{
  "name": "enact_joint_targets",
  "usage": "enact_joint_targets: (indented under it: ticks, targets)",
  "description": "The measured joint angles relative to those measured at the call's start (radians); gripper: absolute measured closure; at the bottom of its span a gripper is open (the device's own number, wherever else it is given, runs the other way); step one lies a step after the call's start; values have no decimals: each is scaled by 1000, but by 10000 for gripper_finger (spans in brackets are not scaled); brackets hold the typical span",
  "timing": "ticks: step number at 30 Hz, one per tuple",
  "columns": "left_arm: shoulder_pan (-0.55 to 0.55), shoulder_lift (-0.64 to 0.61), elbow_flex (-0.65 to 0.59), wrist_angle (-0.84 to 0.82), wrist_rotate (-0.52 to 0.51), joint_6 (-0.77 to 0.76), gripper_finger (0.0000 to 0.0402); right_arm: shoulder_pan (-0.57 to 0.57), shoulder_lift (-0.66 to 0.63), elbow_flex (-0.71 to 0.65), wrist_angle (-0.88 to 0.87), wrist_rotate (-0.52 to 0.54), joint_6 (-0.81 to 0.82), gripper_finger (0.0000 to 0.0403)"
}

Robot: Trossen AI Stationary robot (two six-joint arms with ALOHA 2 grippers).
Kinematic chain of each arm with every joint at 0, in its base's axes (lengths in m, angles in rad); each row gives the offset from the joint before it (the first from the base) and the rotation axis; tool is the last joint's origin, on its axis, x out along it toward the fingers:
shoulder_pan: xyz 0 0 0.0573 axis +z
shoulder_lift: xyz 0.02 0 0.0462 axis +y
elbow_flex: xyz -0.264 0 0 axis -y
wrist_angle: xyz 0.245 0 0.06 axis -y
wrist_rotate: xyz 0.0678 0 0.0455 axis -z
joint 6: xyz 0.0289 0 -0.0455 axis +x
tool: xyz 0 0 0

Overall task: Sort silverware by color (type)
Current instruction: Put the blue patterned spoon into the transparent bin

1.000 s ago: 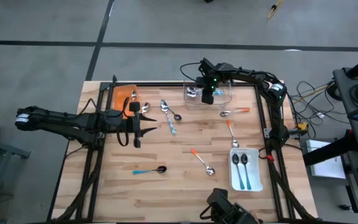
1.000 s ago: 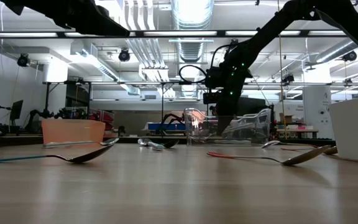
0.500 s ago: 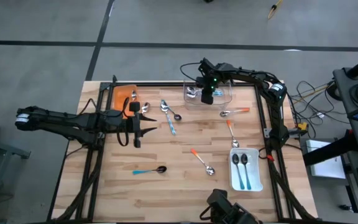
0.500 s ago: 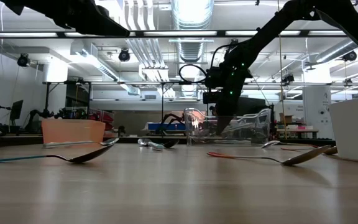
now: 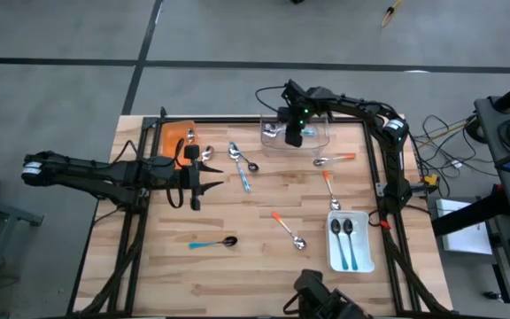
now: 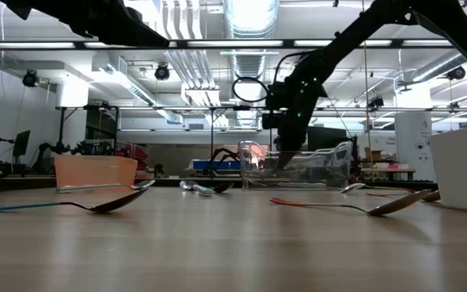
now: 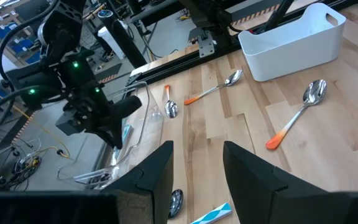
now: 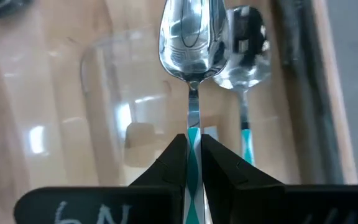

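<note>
Right end effector (image 5: 294, 137) grips a teal spoon (image 8: 193, 74) over the clear tray (image 5: 322, 139) at the table's far edge. Left end effector (image 5: 195, 183) hangs part-open, empty. Two spoons fill the white tray (image 5: 364, 258); several lie unsorted.

Orange tray (image 5: 173, 135), clear tray (image 5: 321, 135), seemingly white bin (image 5: 362, 255)
</note>
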Motion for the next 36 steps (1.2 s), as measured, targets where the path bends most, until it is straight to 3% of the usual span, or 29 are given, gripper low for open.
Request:
enact_joint_targets:
  ticks: [28,36]
  targets:
    - [0,0,0,0,0,0,280,0,0,-57,16,8,-12,380]
    - [0,0,0,0,0,0,280,0,1,-57,18,85,18,347]
